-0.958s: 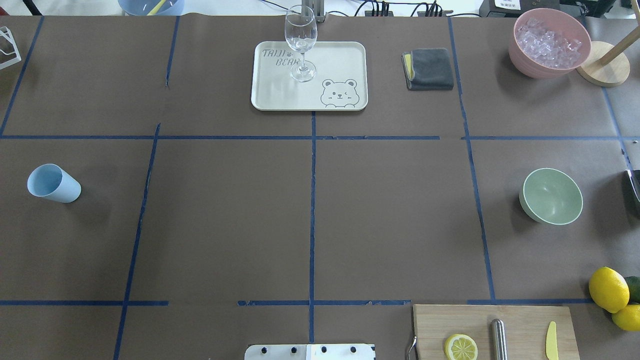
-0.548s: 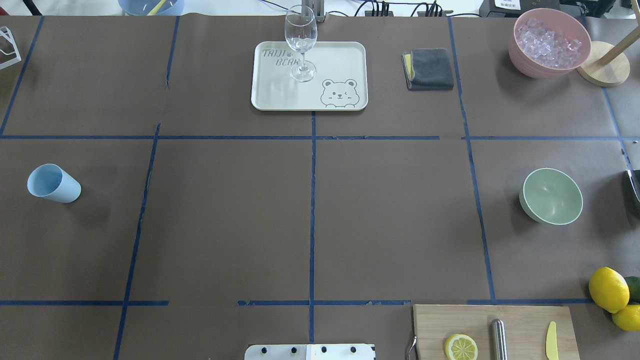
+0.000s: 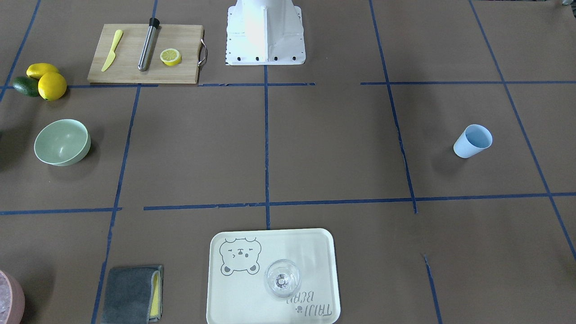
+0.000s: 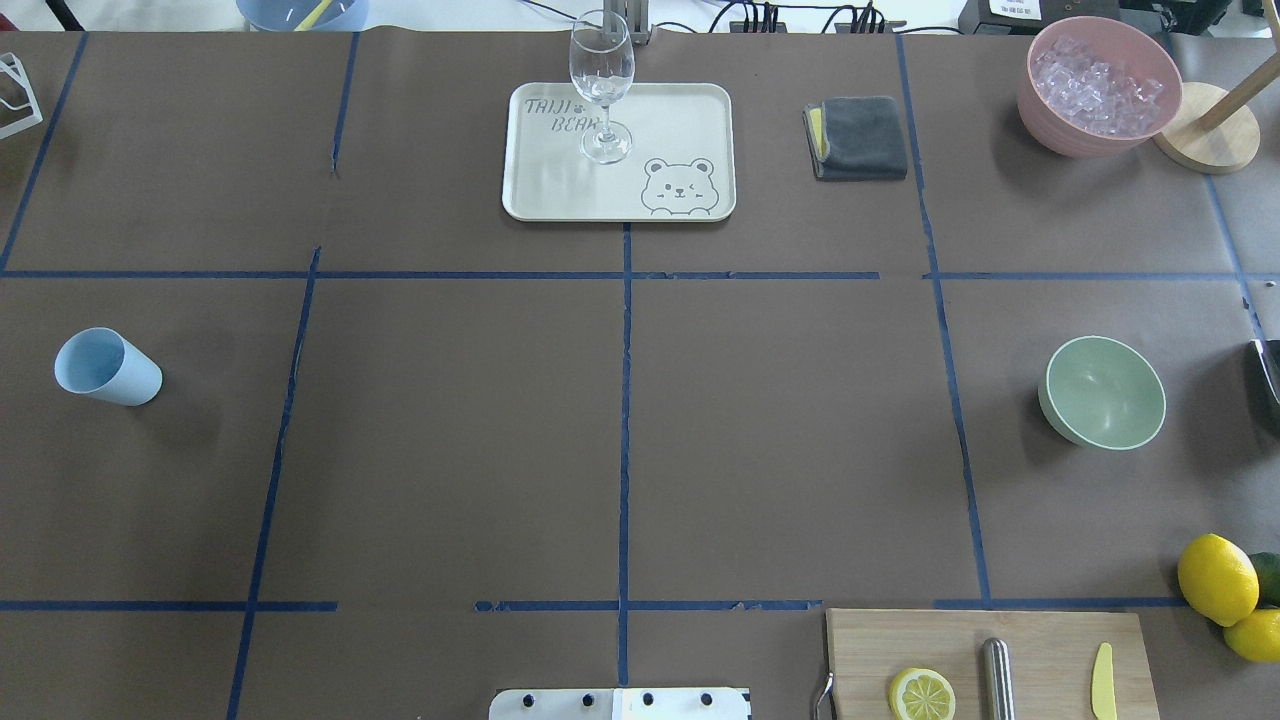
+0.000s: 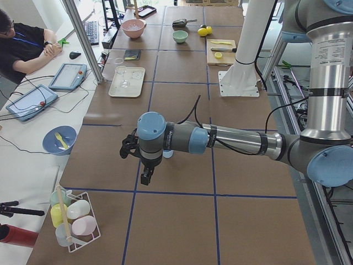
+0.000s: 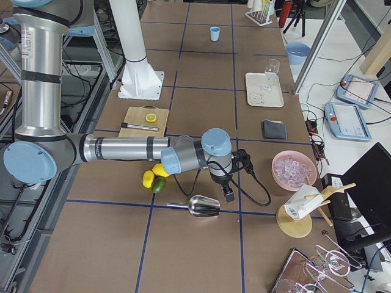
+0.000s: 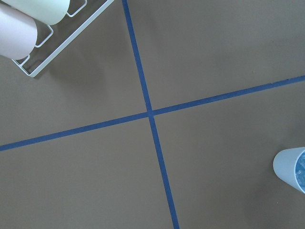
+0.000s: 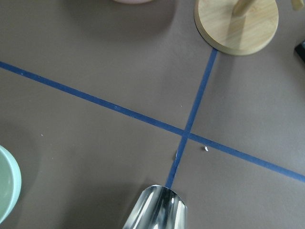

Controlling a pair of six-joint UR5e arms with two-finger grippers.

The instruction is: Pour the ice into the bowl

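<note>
Blue cup [image 4: 108,367] stands at the left end of the table [image 4: 450,430] with the ice [image 7: 301,171] inside, just beside the left gripper [image 5: 145,176], the nearer arm. Green bowl [image 4: 1105,392] sits well apart, far right. Finger spacing: cannot tell here.

The cream tray [image 4: 680,120] carries the printed words "TAIJI BEAR" near its drawn bear face.
</note>
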